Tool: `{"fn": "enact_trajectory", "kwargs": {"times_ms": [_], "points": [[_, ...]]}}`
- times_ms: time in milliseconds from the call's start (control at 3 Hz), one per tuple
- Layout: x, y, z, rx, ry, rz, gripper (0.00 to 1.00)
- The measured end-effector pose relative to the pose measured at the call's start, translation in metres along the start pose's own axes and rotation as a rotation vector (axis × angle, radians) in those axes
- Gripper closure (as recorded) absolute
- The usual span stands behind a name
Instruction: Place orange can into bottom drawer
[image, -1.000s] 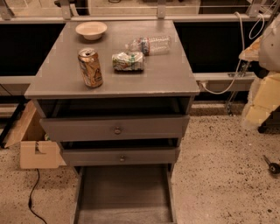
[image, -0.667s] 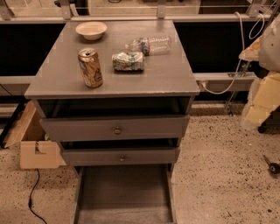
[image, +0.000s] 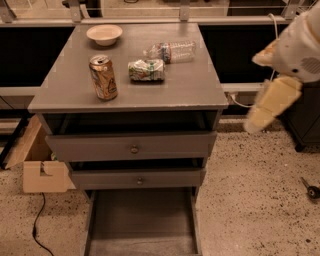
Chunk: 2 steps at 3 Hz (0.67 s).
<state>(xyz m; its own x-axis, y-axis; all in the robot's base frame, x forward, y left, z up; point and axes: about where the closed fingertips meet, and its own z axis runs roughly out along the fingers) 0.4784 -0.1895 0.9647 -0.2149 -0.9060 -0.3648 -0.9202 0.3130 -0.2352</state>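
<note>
Orange can (image: 103, 77) upright on the cabinet top (image: 190, 85), bottom drawer (image: 145, 220) pulled out below.
It stands near the left front edge, just beside a crushed can (image: 146, 70), with a plastic bottle (image: 170, 51) and a bowl (image: 104, 34) further back. The gripper (image: 262, 110) hangs off to the right, well apart from the cabinet; it is fully open.
</note>
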Motion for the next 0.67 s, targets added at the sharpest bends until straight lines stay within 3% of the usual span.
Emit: {"fn": "enact_trajectory", "kwargs": {"times_ms": [667], "points": [[-0.114,-0.055,0.064,-0.049,-0.47,0.112,0.0]]}}
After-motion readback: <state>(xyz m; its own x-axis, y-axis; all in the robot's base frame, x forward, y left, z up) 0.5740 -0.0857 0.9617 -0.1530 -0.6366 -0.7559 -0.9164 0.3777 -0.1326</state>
